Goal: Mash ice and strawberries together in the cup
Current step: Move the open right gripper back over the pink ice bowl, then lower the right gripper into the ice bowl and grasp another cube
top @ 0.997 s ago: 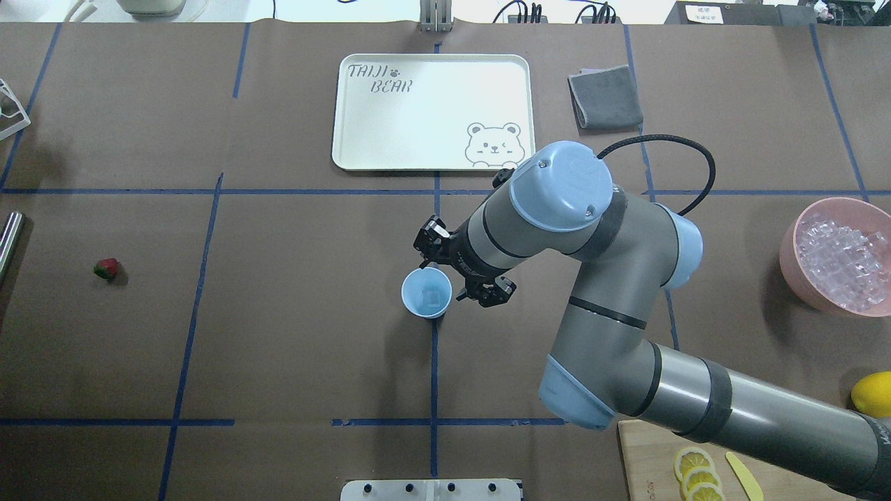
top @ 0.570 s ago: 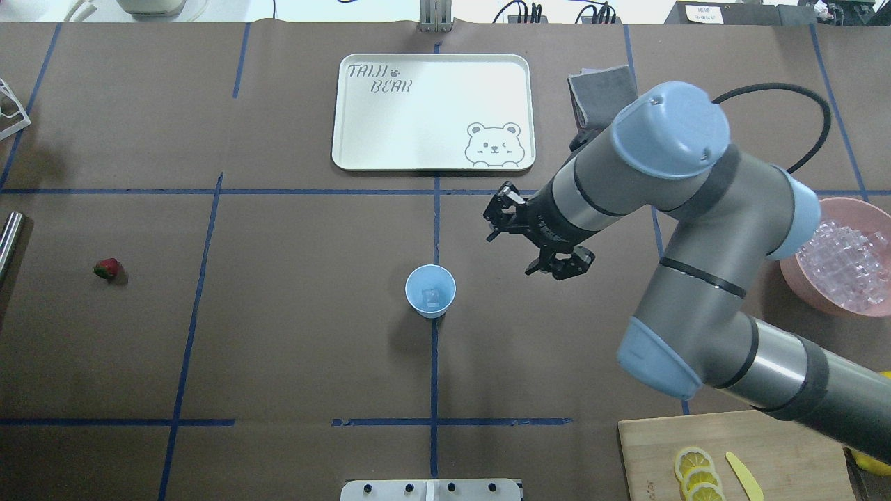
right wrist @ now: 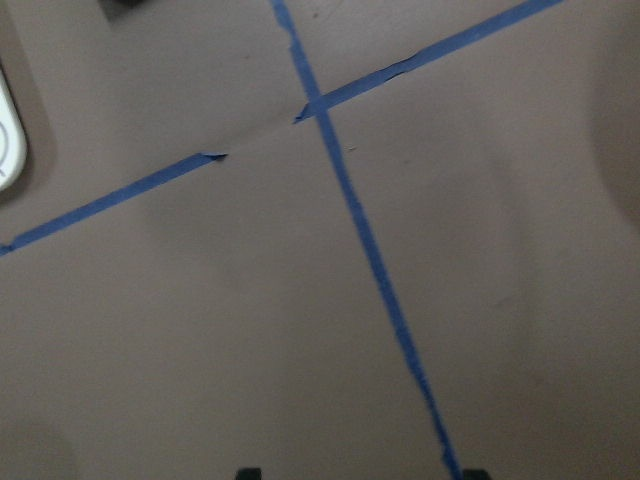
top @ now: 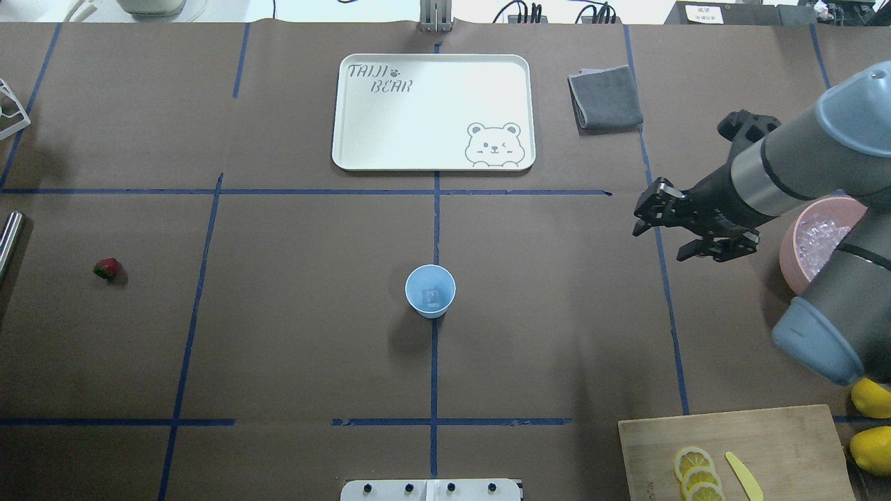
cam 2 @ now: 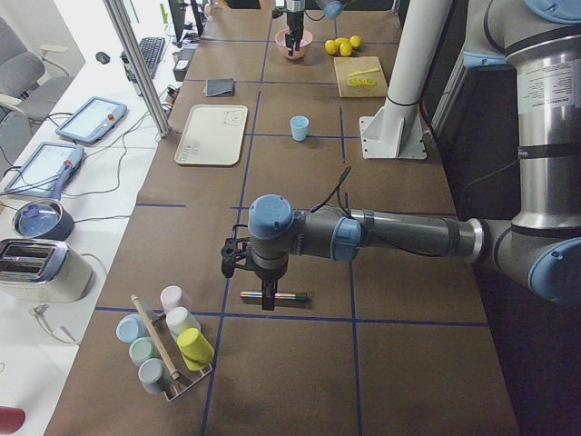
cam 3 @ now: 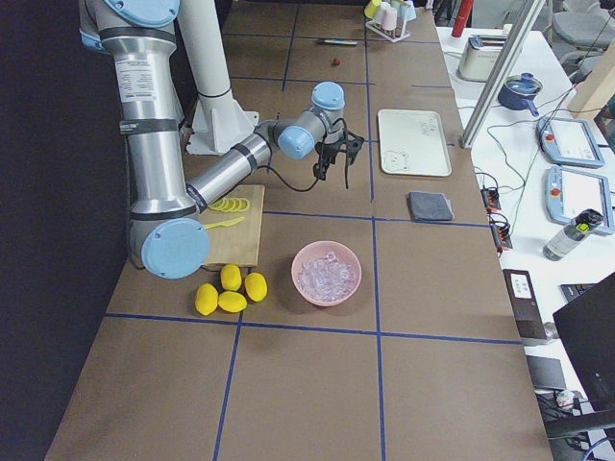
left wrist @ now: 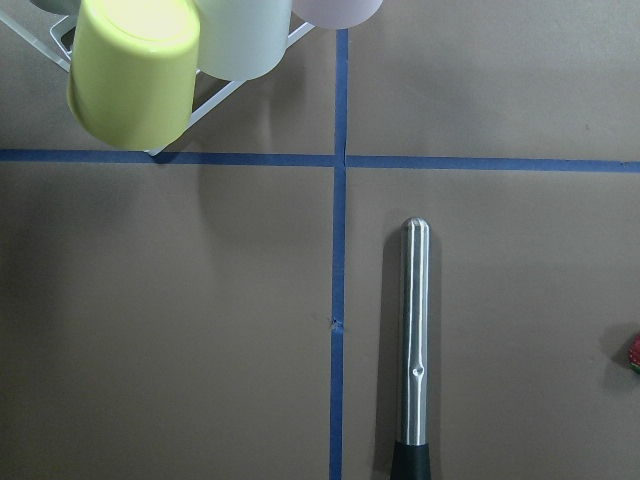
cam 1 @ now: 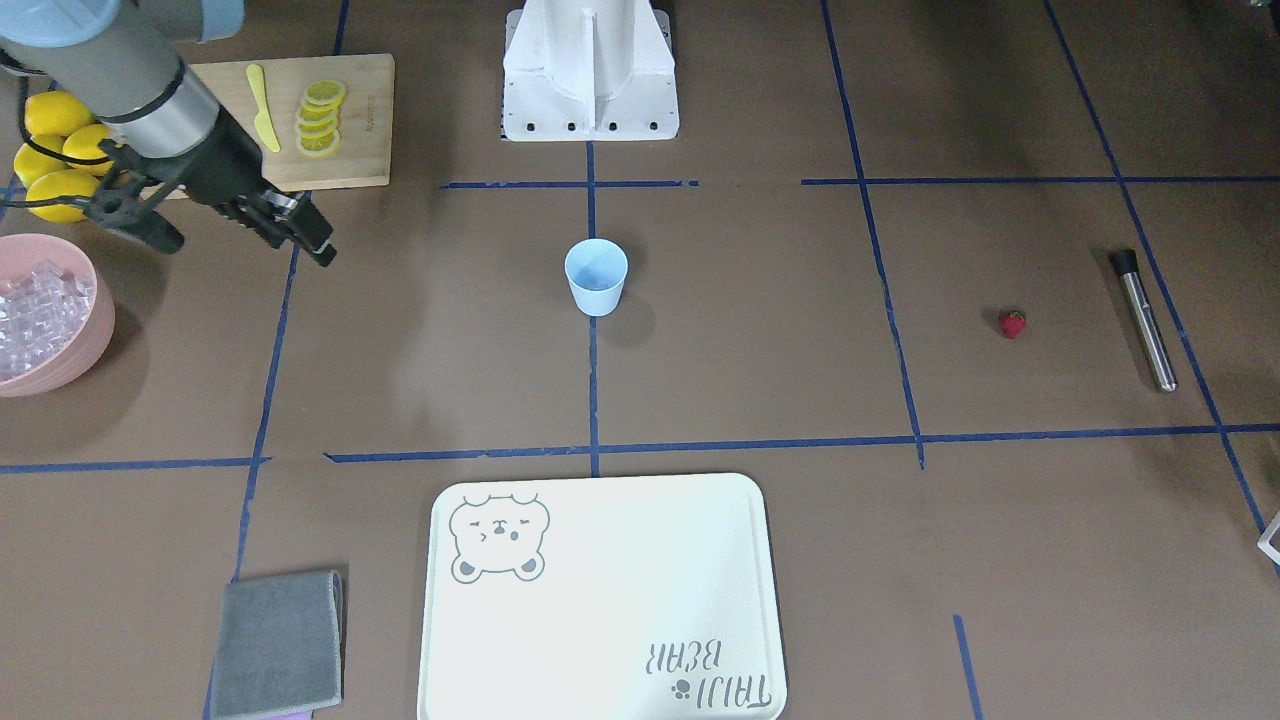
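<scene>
The light-blue cup [top: 430,291] stands upright at the table's middle, with one ice cube [top: 432,298] in it; it also shows in the front view [cam 1: 596,277]. The rest of the ice [top: 820,233] is heaped in a pink bowl [cam 1: 92,335] at the right. The strawberry [top: 106,268] lies far left on the table. My right gripper [top: 660,236] is open and empty, above the table between cup and bowl, close to the bowl. My left gripper [cam 2: 247,268] shows only in the exterior left view, over a steel muddler [left wrist: 413,340]; it is open.
A white bear tray [top: 433,111] and a grey cloth [top: 604,97] lie at the far side. A cutting board [top: 779,452] with lemon slices and a yellow knife, and whole lemons [top: 871,417], are near right. A rack of cups [left wrist: 160,60] stands beside the muddler.
My right arm has swung from beside the cup to the right, toward the pink bowl, its gripper open throughout. The cup and strawberry have not moved.
</scene>
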{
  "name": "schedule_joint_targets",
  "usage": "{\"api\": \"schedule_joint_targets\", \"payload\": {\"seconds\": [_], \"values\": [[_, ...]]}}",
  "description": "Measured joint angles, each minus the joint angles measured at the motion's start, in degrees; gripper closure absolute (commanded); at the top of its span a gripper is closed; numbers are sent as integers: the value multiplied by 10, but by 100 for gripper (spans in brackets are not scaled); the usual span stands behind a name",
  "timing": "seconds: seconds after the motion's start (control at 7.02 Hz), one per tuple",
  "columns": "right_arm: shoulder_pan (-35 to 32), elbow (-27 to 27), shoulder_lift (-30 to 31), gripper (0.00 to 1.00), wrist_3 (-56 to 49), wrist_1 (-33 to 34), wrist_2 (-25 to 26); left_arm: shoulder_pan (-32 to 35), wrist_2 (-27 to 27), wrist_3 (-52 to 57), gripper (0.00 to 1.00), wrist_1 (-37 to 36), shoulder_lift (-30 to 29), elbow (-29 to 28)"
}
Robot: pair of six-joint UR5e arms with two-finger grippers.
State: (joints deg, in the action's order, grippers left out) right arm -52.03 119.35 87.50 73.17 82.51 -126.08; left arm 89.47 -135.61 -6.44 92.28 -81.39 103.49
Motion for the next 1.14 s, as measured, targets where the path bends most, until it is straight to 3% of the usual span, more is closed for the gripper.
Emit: {"api": "schedule_joint_targets", "payload": {"seconds": [0.28,0.57,0.71,1.14], "values": [[-51,-10,72,25,-185,-2,4,0,0,0,0,1,2,0],[-94,-46,102,22,-392,-2,11,0,0,0,0,1,4,0],[-112,-68,108,2,-491,-2,16,0,0,0,0,1,5,0],[-129,-104,110,2,-625,-5,19,0,0,0,0,1,5,0]]}}
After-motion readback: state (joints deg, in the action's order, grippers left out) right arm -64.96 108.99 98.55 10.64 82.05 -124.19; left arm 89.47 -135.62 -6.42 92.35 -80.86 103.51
